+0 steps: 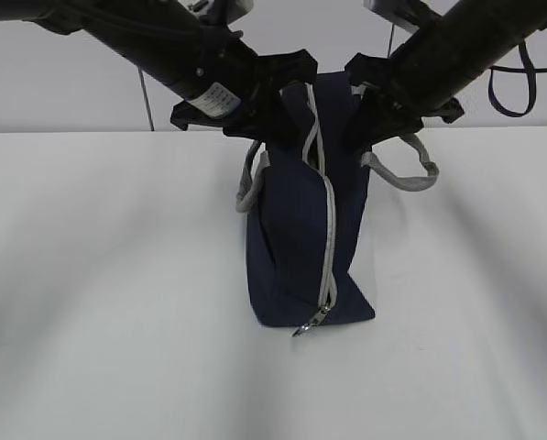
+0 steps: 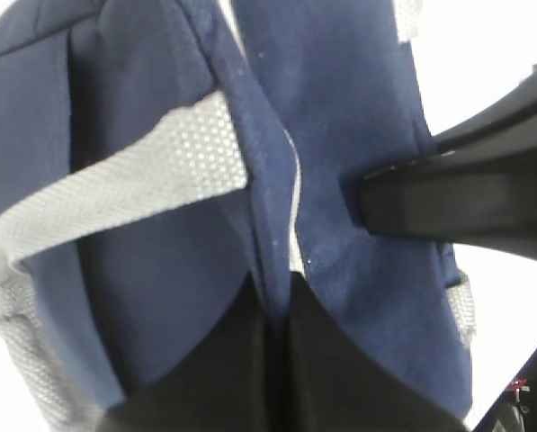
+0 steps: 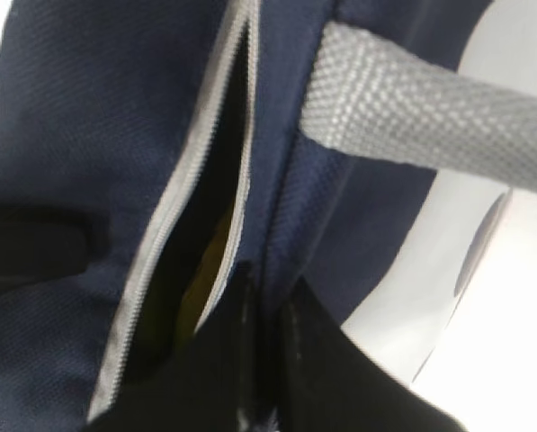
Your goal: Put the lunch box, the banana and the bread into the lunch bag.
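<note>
Your lunch bag (image 1: 305, 247) stands upright near the middle of the white table (image 1: 99, 302), closer to its far edge, with its narrow zippered end turned toward the exterior camera. Both arms meet at its top. Your left gripper (image 2: 272, 360) is closed flat on the top seam of navy fabric, which runs down between its two black fingers. Your right gripper (image 3: 268, 360) is pinched the same way on the fabric edge beside the grey zipper trim (image 1: 326, 229), and its finger also shows as a dark bar at the right of the left wrist view.

The zipper gap stands slightly open in the right wrist view, and something yellow shows inside; that is probably the banana (image 3: 212, 265), though too little is visible to be sure. The lunch box and the bread appear nowhere on the table, so they are likely inside already, and the step in hand looks like closing or settling the bag.

If you intend to shut it, you need one hand free for the metal pull (image 1: 311, 321), which hangs at the bottom of the near end. Watch the two grey handles (image 1: 403, 174) looping out on either side just below your grippers. Nothing else lies on the table.
</note>
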`<action>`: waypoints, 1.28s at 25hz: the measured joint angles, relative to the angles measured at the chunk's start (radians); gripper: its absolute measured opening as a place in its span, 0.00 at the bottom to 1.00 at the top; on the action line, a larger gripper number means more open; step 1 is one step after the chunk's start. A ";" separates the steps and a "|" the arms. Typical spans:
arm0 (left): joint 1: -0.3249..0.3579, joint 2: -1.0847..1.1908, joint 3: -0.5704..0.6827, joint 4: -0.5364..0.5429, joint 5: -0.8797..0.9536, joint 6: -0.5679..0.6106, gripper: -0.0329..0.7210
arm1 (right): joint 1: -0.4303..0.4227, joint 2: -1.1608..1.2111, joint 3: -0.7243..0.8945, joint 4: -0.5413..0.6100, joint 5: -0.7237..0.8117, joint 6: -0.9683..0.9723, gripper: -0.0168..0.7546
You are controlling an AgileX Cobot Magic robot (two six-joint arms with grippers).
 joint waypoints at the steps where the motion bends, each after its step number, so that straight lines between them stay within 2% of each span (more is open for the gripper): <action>1: 0.000 0.002 0.000 0.003 -0.001 0.000 0.04 | 0.000 0.005 -0.001 0.000 0.005 0.000 0.02; 4: 0.000 0.002 0.000 0.022 -0.009 0.000 0.04 | 0.000 0.013 -0.005 0.004 0.007 0.000 0.07; 6: 0.000 0.002 0.000 0.027 -0.024 0.000 0.09 | 0.000 0.013 -0.006 0.004 0.009 0.004 0.20; 7: 0.000 0.001 0.000 0.030 -0.030 0.000 0.16 | 0.000 0.013 -0.009 0.004 0.011 0.008 0.28; 9: 0.000 -0.005 0.000 0.036 -0.032 0.000 0.35 | 0.000 0.013 -0.017 0.004 0.019 0.015 0.45; 10: 0.001 -0.014 0.000 0.036 -0.029 0.000 0.47 | 0.000 0.013 -0.025 0.004 0.029 0.017 0.49; 12: 0.007 -0.033 0.000 0.037 -0.029 0.000 0.65 | 0.000 0.013 -0.032 0.004 0.053 0.022 0.53; 14: 0.011 -0.058 0.000 0.044 -0.028 0.000 0.71 | 0.000 0.003 -0.034 0.004 0.065 0.022 0.54; 20: 0.014 -0.133 0.000 0.119 0.027 0.013 0.69 | 0.000 -0.106 -0.030 -0.013 0.074 0.026 0.55; 23: 0.014 -0.159 0.009 0.137 0.059 0.041 0.68 | 0.000 -0.175 0.022 -0.026 0.066 0.026 0.55; 28: 0.007 -0.245 0.129 0.141 0.045 0.092 0.68 | 0.000 -0.297 0.218 -0.019 -0.014 -0.032 0.55; 32: -0.026 -0.339 0.277 0.137 -0.007 0.133 0.67 | 0.000 -0.429 0.430 0.053 -0.114 -0.157 0.55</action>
